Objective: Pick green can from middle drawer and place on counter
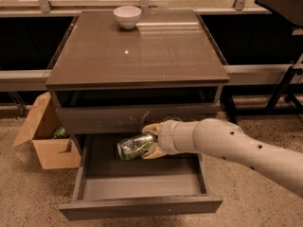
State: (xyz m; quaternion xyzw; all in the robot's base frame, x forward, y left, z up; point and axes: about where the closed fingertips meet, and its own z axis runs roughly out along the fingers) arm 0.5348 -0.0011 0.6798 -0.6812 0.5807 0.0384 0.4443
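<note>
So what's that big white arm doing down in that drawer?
It's a one-armed robot fetching a drink can. Its gripper is over the open drawer, jaws closed around the green can, which is held on its side just under the scratched drawer front above. The can isn't on the counter yet; a white bowl sits at the back of it.
</note>
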